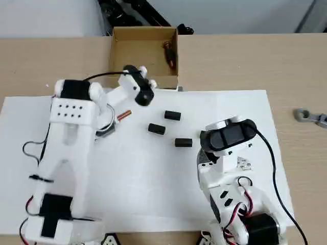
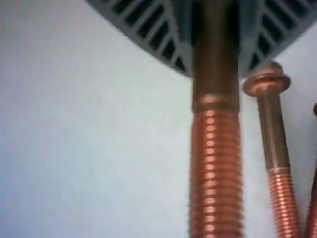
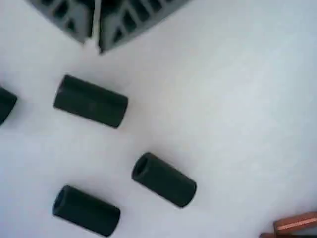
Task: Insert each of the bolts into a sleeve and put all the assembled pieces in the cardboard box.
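Where the left gripper (image 1: pixel 113 122) sits: low over the left part of the white sheet (image 1: pixel 153 194), just in front of the cardboard box (image 1: pixel 118 51).
Left gripper's hold: closed on a copper bolt (image 2: pixel 215 148). The smooth shank runs up between the grey jaws, and the threaded end sticks out toward the middle of the sheet.
Loose bolts: a second bolt (image 2: pixel 273 148) lies on the sheet just beside the held one and roughly parallel to it. The edge of a third bolt (image 2: pixel 313 208) shows next to that.
Right gripper (image 3: pixel 95 42): jaws drawn together to a thin slit with nothing between them, over the sheet near the sleeves.
Sleeves: the far sleeve (image 1: pixel 172 116), middle sleeve (image 1: pixel 157 128) and near sleeve (image 1: pixel 183 142) are black. All three lie on their sides between the two arms, apart from one another.
Cardboard box: open-topped, at the sheet's far edge. A copper-and-dark assembled piece (image 1: pixel 169 53) lies inside, against the wall on the right arm's side.
Tabletop (image 1: pixel 230 61): pale wood, with a grey metal tool (image 1: pixel 306 116) lying off the sheet to the right.
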